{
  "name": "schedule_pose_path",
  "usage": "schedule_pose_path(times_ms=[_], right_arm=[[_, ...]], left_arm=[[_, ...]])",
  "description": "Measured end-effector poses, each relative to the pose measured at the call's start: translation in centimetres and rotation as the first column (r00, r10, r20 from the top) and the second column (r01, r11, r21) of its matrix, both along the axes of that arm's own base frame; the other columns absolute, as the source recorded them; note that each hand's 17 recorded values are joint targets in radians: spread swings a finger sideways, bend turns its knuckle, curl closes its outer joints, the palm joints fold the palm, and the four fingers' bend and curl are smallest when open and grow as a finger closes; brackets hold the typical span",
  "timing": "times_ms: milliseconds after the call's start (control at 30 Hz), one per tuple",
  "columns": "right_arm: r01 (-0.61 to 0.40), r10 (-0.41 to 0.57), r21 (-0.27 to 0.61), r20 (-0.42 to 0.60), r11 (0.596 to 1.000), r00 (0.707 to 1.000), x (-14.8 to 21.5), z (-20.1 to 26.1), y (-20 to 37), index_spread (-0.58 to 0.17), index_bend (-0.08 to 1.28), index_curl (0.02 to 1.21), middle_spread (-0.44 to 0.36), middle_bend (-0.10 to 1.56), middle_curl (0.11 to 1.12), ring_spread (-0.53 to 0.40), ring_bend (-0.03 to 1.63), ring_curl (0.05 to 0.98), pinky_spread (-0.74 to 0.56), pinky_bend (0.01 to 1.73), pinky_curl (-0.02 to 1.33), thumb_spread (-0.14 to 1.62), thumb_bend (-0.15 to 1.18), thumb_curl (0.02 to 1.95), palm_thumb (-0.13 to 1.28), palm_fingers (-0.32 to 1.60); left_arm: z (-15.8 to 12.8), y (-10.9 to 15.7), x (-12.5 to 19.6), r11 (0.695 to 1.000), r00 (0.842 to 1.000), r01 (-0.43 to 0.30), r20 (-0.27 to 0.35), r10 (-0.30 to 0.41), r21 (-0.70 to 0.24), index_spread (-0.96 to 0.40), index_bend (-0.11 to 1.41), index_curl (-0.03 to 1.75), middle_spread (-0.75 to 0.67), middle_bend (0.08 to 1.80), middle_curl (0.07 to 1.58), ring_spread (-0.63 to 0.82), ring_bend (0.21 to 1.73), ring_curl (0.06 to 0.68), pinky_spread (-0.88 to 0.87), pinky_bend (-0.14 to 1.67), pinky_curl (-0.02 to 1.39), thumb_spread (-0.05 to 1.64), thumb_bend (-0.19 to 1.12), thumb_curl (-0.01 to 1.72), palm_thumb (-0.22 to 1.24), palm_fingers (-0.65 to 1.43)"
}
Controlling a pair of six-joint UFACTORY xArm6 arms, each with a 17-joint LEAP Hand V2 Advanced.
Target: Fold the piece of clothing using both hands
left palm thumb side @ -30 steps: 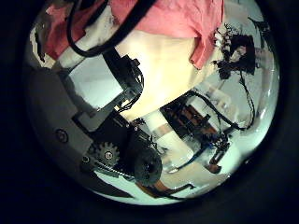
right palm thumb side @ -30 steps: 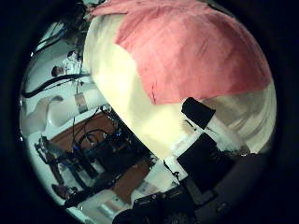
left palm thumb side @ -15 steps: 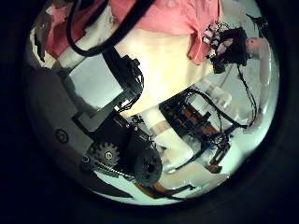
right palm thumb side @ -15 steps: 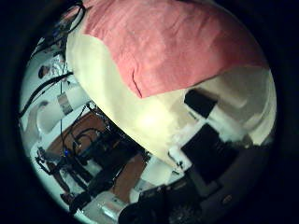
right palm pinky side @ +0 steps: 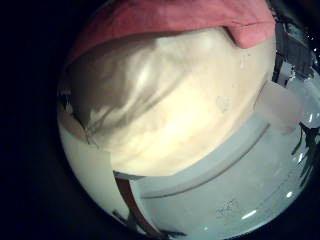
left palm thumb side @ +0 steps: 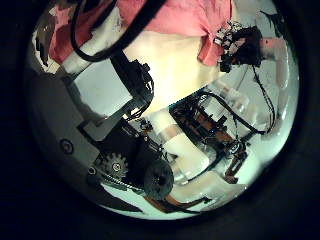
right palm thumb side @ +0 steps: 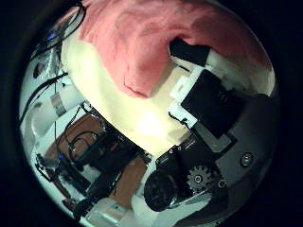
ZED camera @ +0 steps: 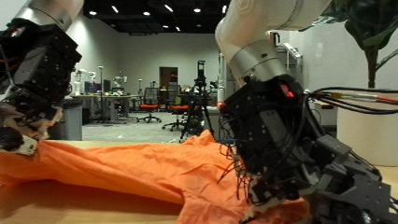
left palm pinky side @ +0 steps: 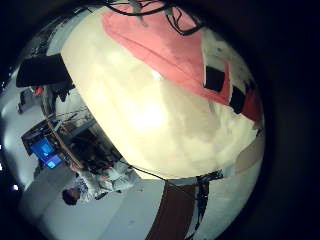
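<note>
Fingers of the right hand (ZED camera: 292,154) curl down into the orange garment (ZED camera: 137,173) spread across the table (ZED camera: 75,213); the left hand (ZED camera: 31,79) at upper left pinches its edge. Uneven lifting could bunch the fold.

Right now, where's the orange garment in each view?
Outside view: orange garment spread across tabletop.
Left little finger view: garment on tabletop.
Left thumb view: garment on tabletop.
Right little finger view: garment on tabletop.
Right thumb view: garment on tabletop.
Shared landmark: pale tabletop.
</note>
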State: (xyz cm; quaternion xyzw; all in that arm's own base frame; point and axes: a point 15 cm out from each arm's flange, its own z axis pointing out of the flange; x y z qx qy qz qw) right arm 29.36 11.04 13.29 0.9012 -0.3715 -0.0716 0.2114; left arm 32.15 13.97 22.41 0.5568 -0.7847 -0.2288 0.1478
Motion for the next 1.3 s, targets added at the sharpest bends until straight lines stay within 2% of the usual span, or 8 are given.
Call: schedule_pose_path(times_ms=[167,267,367,533,767,1033,1300], right_arm=[[0.02,-0.021,0.023,0.033,1.0,0.999,-1.0,1.6,-1.0,-0.355,0.84,0.75,-0.179,1.05,0.78,-0.271,1.12,0.618,-0.42,1.07,0.66,1.04,0.02,0.49,1.1,1.23],[0.04,-0.043,0.047,0.069,0.998,0.997,-1.4,2.9,-1.6,-0.344,0.9,0.79,-0.174,1.09,0.8,-0.262,1.17,0.641,-0.38,1.12,0.69,1.1,0.03,0.51,1.12,1.19],[0.078,-0.088,0.092,0.12,0.993,0.989,-1.7,4.7,-2.3,-0.334,0.92,0.82,-0.169,1.13,0.81,-0.255,1.21,0.658,-0.37,1.15,0.72,1.14,0.02,0.53,1.13,1.16],[0.121,-0.157,0.187,0.194,0.975,0.968,-2.0,8.7,-2.6,-0.325,0.95,0.85,-0.163,1.16,0.82,-0.246,1.25,0.671,-0.33,1.18,0.75,1.18,0.01,0.55,1.13,1.14],[0.146,-0.208,0.281,0.206,0.948,0.956,-2.4,14.7,-2.2,-0.314,0.96,0.88,-0.154,1.19,0.81,-0.236,1.27,0.674,-0.31,1.2,0.77,1.19,-0.01,0.59,1.13,1.14],[0.204,-0.305,0.376,0.231,0.904,0.924,0.7,20.0,-1.3,-0.303,0.98,0.89,-0.149,1.21,0.81,-0.228,1.29,0.672,-0.29,1.21,0.78,1.17,-0.01,0.62,1.15,1.14],[0.305,-0.409,0.415,0.19,0.857,0.892,8.6,21.5,-1.3,-0.297,0.99,0.89,-0.145,1.23,0.8,-0.217,1.3,0.671,-0.28,1.21,0.81,1.15,-0.01,0.66,1.16,1.13]], left_arm=[[-0.1,-0.3,-2.9,1.0,1.0,0.019,-0.02,-0.019,-0.012,-0.7,0.27,1.1,-0.47,1.06,0.77,-0.45,1.11,0.531,-0.8,0.57,0.65,1.11,-0.02,0.5,0.72,1.09],[0.4,-0.5,-4.0,0.999,1.0,0.029,-0.008,-0.029,-0.014,-0.7,0.27,1.1,-0.47,1.06,0.77,-0.45,1.1,0.532,-0.8,0.57,0.66,1.11,-0.02,0.5,0.72,1.09],[1.1,-0.8,-4.9,0.999,0.999,0.047,0.006,-0.047,-0.018,-0.7,0.26,1.1,-0.47,1.05,0.77,-0.45,1.11,0.532,-0.8,0.57,0.67,1.11,-0.02,0.5,0.72,1.09],[2.7,-1.2,-6.7,0.997,0.998,0.065,-0.01,-0.066,-0.039,-0.71,0.26,1.1,-0.47,1.05,0.76,-0.45,1.11,0.531,-0.81,0.57,0.67,1.1,-0.02,0.5,0.7,1.11],[5.7,-2.1,-7.7,0.994,0.997,0.076,0.009,-0.076,-0.074,-0.72,0.26,1.1,-0.48,1.06,0.75,-0.46,1.1,0.526,-0.82,0.58,0.68,1.09,-0.02,0.5,0.69,1.13],[9.3,-1.3,-5.2,0.996,0.995,0.067,0.076,-0.062,-0.065,-0.73,0.27,1.09,-0.48,1.06,0.74,-0.47,1.1,0.52,-0.83,0.59,0.67,1.09,-0.02,0.5,0.68,1.15],[9.4,1.0,0.2,0.997,0.997,0.02,0.075,-0.015,-0.073,-0.74,0.29,1.08,-0.49,1.08,0.73,-0.48,1.1,0.515,-0.83,0.61,0.67,1.08,-0.02,0.5,0.68,1.15]])
